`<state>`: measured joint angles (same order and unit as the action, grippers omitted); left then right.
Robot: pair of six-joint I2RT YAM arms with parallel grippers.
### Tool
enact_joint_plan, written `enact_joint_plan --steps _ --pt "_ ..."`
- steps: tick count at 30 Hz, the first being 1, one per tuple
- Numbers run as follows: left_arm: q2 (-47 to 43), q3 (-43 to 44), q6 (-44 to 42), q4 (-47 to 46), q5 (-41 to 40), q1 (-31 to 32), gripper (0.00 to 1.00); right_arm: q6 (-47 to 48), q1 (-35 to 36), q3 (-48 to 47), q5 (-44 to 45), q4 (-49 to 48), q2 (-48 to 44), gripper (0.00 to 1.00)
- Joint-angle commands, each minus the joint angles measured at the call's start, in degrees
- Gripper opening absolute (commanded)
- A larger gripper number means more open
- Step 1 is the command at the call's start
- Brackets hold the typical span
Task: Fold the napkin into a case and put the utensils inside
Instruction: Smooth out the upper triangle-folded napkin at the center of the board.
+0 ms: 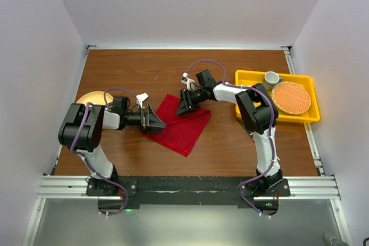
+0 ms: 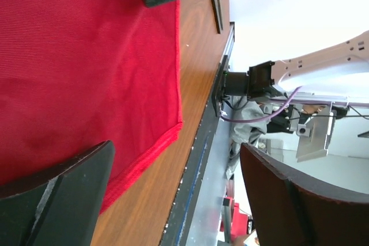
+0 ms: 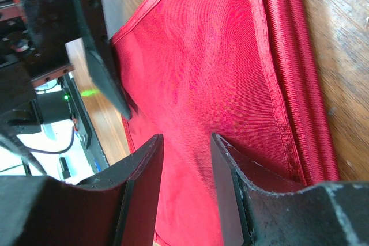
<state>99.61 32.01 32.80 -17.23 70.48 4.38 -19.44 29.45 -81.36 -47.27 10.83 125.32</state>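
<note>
— Any sight of the napkin (image 1: 185, 128)?

— Lies on the table (image 1: 138, 73), near its middle, flat and folded, turned cornerwise like a diamond between the two arms. Shows doubled hems stacked along one edge (plain in the right wrist view).

— And the left claw (image 1: 154, 121)?

— Sits low at the napkin's left corner. Gapes wide: one finger (image 2: 57, 200) over the red cloth, the other (image 2: 300, 200) out past the hem, off the cloth. Holds nothing visible.

— Touching the cloth?

— Hard to tell from its own camera. From the right wrist view, looks to have a fingertip (image 3: 106, 73) down at the napkin's edge.

— The right claw (image 1: 185, 105)?

— Hangs at the napkin's far edge, near the top corner, facing the left claw across the cloth. Narrow, not shut: a slim gap between the fingers (image 3: 138, 200), with red cloth lying flat in view through it. No fold seen pinched there. Shows up too in the left wrist view, as dark fingers over the cloth's far edge.

— Anything else on the table?

— A yellow tray (image 1: 247, 78) off to the right, well apart from the napkin, with a cup (image 1: 272, 77) and a round orange mat (image 1: 291, 97) in it, side by side. Also a pale round disc (image 1: 91, 98) on the left, half hidden behind the left arm.
</note>
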Motion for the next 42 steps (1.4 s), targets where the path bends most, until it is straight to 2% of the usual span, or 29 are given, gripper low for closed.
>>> enact_joint_plan --steps 1,4,8,9,11,12,14,15,20,24,28,30,32,38,42 --pt "4.44 -0.98 0.34 -3.5 -1.05 -1.66 0.9 2.74 0.17 1.29 5.08 2.79 2.21 0.43" --pt "6.12 -0.55 1.04 -4.48 -0.43 -2.27 0.84 3.27 0.17 1.21 5.08 3.14 2.12 0.43" --pt "2.27 1.29 3.06 -3.87 1.41 -2.19 0.74 3.18 0.25 1.21 4.99 3.23 2.04 0.43" --pt "1.03 1.74 3.15 -3.16 1.59 -2.01 0.67 3.01 0.25 1.21 5.08 3.06 2.04 0.44" --pt "-2.38 2.79 4.29 -2.98 1.94 -1.22 0.6 2.92 0.25 1.21 5.25 2.97 2.12 0.44" --pt "-3.45 3.14 4.38 -2.72 1.86 -0.87 0.51 2.66 0.25 1.12 5.25 2.97 1.95 0.44" --pt "-5.12 4.02 5.17 -2.89 1.07 0.01 0.4 2.57 0.25 0.86 5.34 2.97 2.21 0.44" --pt "-5.3 4.29 5.43 -3.15 0.11 0.27 0.3 2.65 0.25 0.85 5.43 2.97 2.04 0.44" --pt "-1.45 6.4 5.61 -4.47 -2.71 1.94 0.26 2.13 0.17 0.42 5.25 3.06 2.3 0.44" --pt "0.84 6.75 3.95 -3.95 -5.17 2.82 0.18 2.04 0.25 -0.02 5.25 3.32 2.56 0.44" --pt "5.58 9.2 -4.03 5.33 -8.68 2.82 0.09 1.95 0.17 -0.64 4.73 3.76 2.39 0.44" --pt "7.08 9.65 -5.46 6.68 -11.22 2.82 0.01 1.77 0.17 -0.99 4.29 4.11 1.95 0.45" --pt "9.1 10.7 -6.78 9.06 -13.16 2.82 0.0 1.25 0.17 -1.17 2.8 4.2 1.16 0.47" --pt "10.51 10.35 -6.52 9.32 -14.75 2.82 0.0 -7.25 0.26 1.9 -5.02 -1.59 -4.72 0.64" --pt "10.6 10.53 -6.78 9.32 -14.84 2.82 0.0 -14.91 0.43 6.82 -8.27 -10.27 -7.54 0.76"
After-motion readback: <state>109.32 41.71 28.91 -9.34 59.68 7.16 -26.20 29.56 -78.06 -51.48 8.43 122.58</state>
